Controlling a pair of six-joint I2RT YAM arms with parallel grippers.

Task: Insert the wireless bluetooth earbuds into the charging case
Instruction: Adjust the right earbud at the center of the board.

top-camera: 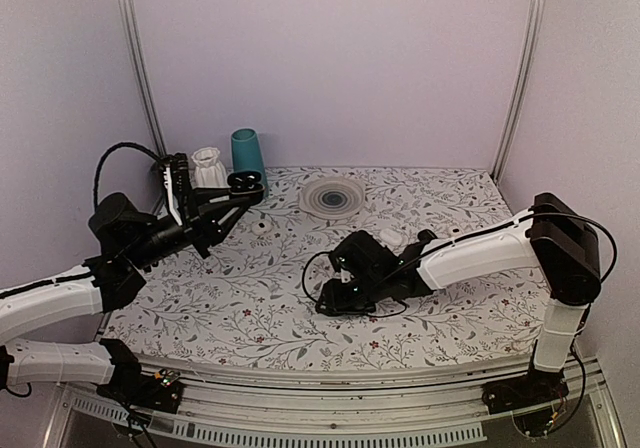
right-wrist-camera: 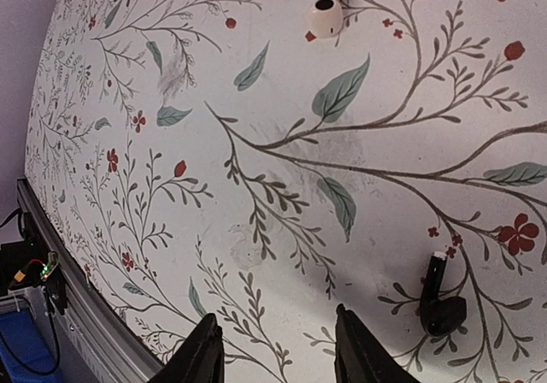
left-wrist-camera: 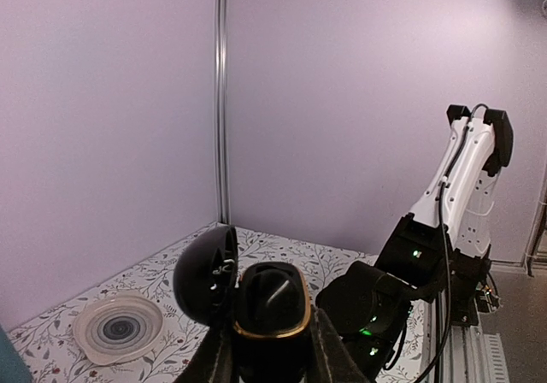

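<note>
Above the far left corner of the floral-clothed desk (top-camera: 460,218), the left gripper (top-camera: 240,186) is clamped on the small black pebble-shaped plastic charging case (left-wrist-camera: 272,310), its lid open. Nearer the near edge's middle, the right gripper (right-wrist-camera: 278,349) hangs half-open and empty, with a tiny black stemmed earbud (right-wrist-camera: 442,302) lying just beside it.

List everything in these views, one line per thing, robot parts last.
floral cloth: one, white with leaves and red flowers, covers the table
charging case: one, black, lid open, held up off the cloth
black earbud: one, black, lying on the cloth, lower right of the right wrist view
white earbud: one, white, on the cloth, top of that view
round dish: one, translucent with dark rings, back centre
teal cup: one, teal, back left
ribbed cup: one, white, beside the teal cup
oval object: one, white, centre, nearer than the dish
left end effector: one, black, shut on the charging case
right end effector: one, black, open, over the cloth
</note>
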